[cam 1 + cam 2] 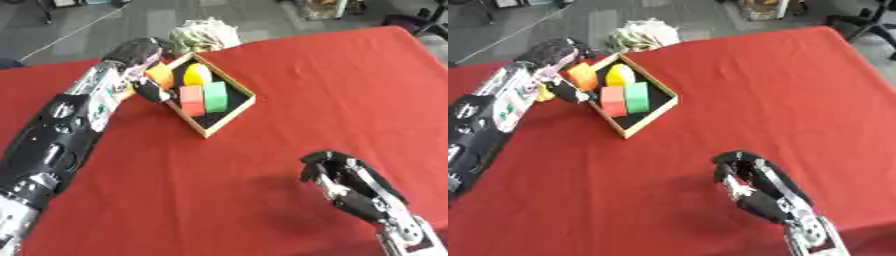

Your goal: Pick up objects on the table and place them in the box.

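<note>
Blocks fill the wooden box [229, 116], which sits askew on the red tablecloth [332, 90], its long axis running from the far left toward the near right. Inside, a yellow rounded piece [197, 74] lies at the far end, and a green block [215, 96] and a pink block [192, 100] stand side by side nearer the front, their sides at an angle to the box's length. An orange block [160, 75] sits tilted at the box's far-left wall, just beside the left hand [150, 89]. That hand reaches down to the wall with dark fingers curled close to the orange block; whether they grip it cannot be told. Something yellow [544, 93] shows under the left wrist, outside the box. The cloth covers the whole table; grey floor lies beyond, with a pale bundled heap [205, 34] just past the far edge. The right hand [343, 180] hovers low at the near right, well apart from the box, fingers curled inward and holding nothing.
</note>
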{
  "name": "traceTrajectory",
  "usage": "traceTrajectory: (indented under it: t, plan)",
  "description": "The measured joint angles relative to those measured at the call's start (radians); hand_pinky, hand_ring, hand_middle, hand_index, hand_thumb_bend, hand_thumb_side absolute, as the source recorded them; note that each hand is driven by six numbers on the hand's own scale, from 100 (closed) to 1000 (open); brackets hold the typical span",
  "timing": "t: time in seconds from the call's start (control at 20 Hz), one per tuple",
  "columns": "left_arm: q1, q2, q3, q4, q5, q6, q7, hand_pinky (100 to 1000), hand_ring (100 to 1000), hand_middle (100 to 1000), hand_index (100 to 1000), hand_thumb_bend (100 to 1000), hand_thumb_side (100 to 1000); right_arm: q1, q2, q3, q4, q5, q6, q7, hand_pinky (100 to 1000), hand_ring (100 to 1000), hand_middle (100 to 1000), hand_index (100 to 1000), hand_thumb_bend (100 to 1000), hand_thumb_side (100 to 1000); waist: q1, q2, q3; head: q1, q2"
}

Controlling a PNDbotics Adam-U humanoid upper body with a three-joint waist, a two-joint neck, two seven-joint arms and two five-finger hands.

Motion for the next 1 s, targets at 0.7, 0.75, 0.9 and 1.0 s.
traceTrajectory:
  t: [0.7,0.75,0.9,1.0]
  plan:
    - [0.026,0.083,0.130,0.194,-0.027,0.151,-0.051,774,716,754,864,489,199,0.001,0.000,0.000,0.000,0.000,0.000,0.001,731,577,534,716,100,368,0.000,0.000,0.014,-0.009,0.000]
    - [0.027,0.077,0.137,0.217,-0.026,0.158,-0.035,774,716,755,865,490,205,0.000,0.000,0.000,0.000,0.000,0.000,0.001,731,577,534,716,100,368,0.000,0.000,0.012,-0.009,0.000]
    - [0.027,0.061,0.149,0.267,-0.020,0.173,0.014,766,708,749,863,453,235,0.000,0.000,0.000,0.000,0.000,0.000,0.001,731,577,534,716,100,368,0.000,0.000,0.009,-0.009,0.000]
    - [0.028,0.051,0.157,0.291,-0.007,0.184,0.050,763,704,745,862,432,256,-0.001,0.000,0.000,0.000,0.000,-0.001,0.002,731,577,534,716,100,365,0.000,0.000,0.007,-0.009,-0.001]
